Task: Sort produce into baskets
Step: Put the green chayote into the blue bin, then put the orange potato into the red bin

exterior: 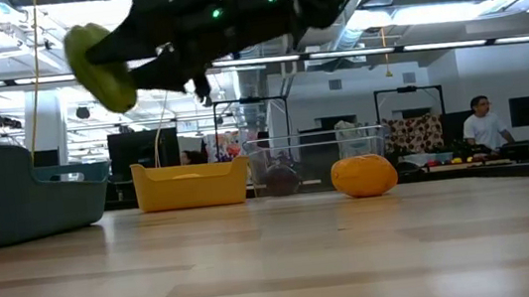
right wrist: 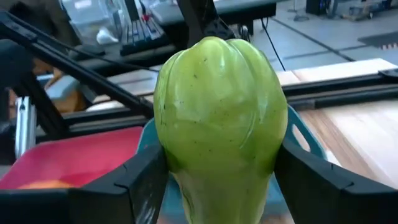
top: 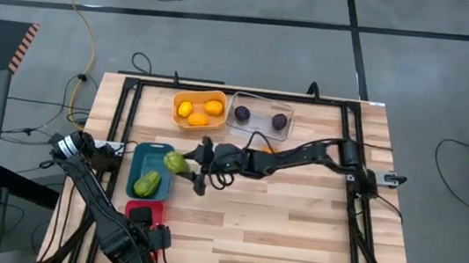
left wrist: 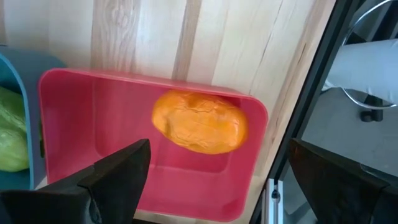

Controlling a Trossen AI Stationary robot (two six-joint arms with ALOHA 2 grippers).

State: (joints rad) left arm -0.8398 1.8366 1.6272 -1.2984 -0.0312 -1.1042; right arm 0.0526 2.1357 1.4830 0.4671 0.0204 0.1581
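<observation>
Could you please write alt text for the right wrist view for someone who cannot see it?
The right gripper holds a green pepper-like piece between its dark fingers, close to the camera. Behind it show the teal basket and the red basket on the wooden table.

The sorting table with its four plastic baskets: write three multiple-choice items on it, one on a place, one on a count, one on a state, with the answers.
1. Where is the green ribbed pepper-like piece that the right gripper holds?
A. Over the teal plastic basket
B. Inside the clear plastic basket
C. On bare wood at the table's right edge

2. How many yellow-orange pieces lie in the orange plastic basket?
A. One
B. Three
C. Five

3. What is the state of the left gripper?
A. Shut on a purple piece
B. Shut on nothing
C. Open, above the red plastic basket

Answers: 1 A, the high view shows the piece at the teal basket's rim. 2 B, three rounded pieces show from above. 3 C, the left wrist view shows jaws standing apart over the red basket.
</observation>
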